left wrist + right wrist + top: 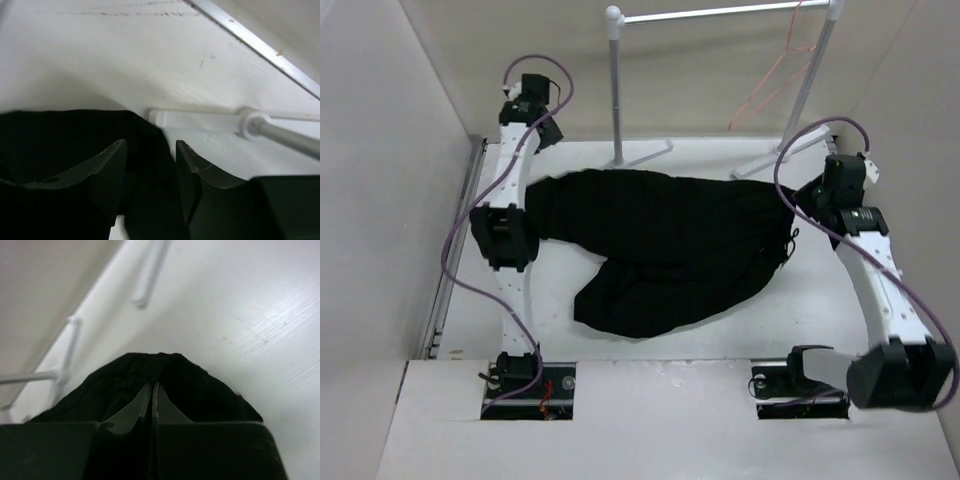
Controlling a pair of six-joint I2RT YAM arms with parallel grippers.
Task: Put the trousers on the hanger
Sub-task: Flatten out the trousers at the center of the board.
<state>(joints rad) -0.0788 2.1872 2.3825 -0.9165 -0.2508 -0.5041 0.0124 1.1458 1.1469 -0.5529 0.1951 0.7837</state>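
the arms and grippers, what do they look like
The left arm and right arm have white links, black joint housings and a purple cable looping along each. The left gripper and right gripper are black, with two tapered fingers.

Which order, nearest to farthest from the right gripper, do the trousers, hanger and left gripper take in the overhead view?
1. trousers: their right end lies at the right gripper itself.
2. hanger: behind it, hanging from the rail.
3. left gripper: far left side of the table.
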